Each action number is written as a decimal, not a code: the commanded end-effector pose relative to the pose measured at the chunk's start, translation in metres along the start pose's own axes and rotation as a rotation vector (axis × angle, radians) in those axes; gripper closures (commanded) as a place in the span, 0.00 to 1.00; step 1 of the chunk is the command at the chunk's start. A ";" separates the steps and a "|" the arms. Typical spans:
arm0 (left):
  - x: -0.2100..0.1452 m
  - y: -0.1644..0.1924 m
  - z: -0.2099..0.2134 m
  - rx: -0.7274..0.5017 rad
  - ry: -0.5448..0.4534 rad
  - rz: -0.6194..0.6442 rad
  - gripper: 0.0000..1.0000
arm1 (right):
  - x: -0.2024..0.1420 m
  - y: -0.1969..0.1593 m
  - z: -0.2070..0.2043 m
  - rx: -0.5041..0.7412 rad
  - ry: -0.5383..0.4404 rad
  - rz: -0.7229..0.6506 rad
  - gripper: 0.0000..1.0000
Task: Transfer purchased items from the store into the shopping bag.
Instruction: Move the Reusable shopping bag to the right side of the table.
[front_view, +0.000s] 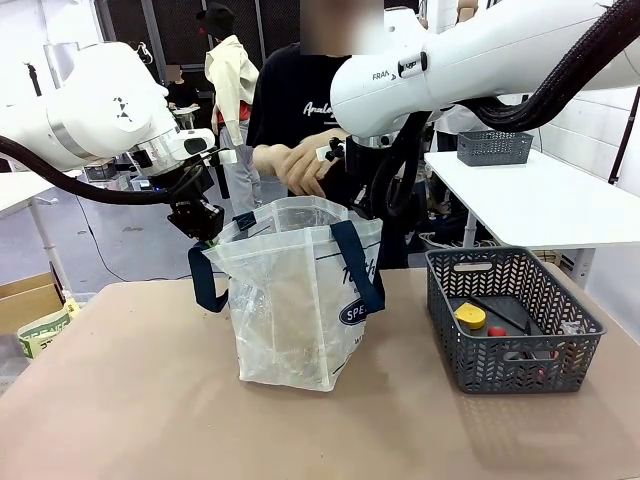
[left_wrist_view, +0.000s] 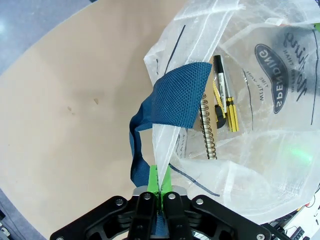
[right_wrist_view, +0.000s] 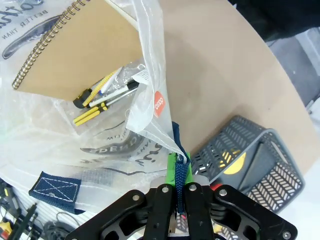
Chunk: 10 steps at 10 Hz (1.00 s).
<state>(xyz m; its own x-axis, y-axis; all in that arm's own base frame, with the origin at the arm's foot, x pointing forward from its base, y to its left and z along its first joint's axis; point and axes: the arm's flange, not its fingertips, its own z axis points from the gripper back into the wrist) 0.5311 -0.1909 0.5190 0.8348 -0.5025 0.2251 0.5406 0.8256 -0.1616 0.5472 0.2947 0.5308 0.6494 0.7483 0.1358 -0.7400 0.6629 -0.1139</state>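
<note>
Front view: shopping bag (front_view: 300, 320) upright mid-table, basket (front_view: 480, 372) near, on its right. My left gripper (left_wrist_view: 160, 181) and right gripper (right_wrist_view: 179, 167) are each clenched on the bag rim, mouth open. Bagged: spiral notebook (right_wrist_view: 75, 55), yellow-black tools (left_wrist_view: 224, 100). Yellow-topped piece (front_view: 470, 317) and others left to move.

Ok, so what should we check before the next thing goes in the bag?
1. The left gripper pinches the shopping bag rim: ok.
2. The right gripper pinches the opposite rim: ok.
3. Bag mouth held open: ok.
4. Bag bottom rests on the table: ok.
5. The basket has things to move, like the yellow-topped piece: ok.
6. The person's hand is holding something: cannot tell.
</note>
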 end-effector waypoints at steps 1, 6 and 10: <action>-0.001 0.001 0.003 0.002 -0.006 0.002 1.00 | -0.001 -0.002 -0.001 -0.001 0.002 -0.002 1.00; -0.001 0.001 0.003 0.002 -0.006 0.002 1.00 | -0.001 -0.002 -0.001 -0.001 0.002 -0.002 1.00; -0.001 0.001 0.003 0.002 -0.006 0.002 1.00 | -0.001 -0.002 -0.001 -0.001 0.002 -0.002 1.00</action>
<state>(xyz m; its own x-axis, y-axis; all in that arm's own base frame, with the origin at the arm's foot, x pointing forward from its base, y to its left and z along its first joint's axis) 0.5311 -0.1909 0.5190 0.8348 -0.5025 0.2252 0.5405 0.8257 -0.1616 0.5473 0.2947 0.5308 0.6493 0.7483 0.1358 -0.7400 0.6629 -0.1139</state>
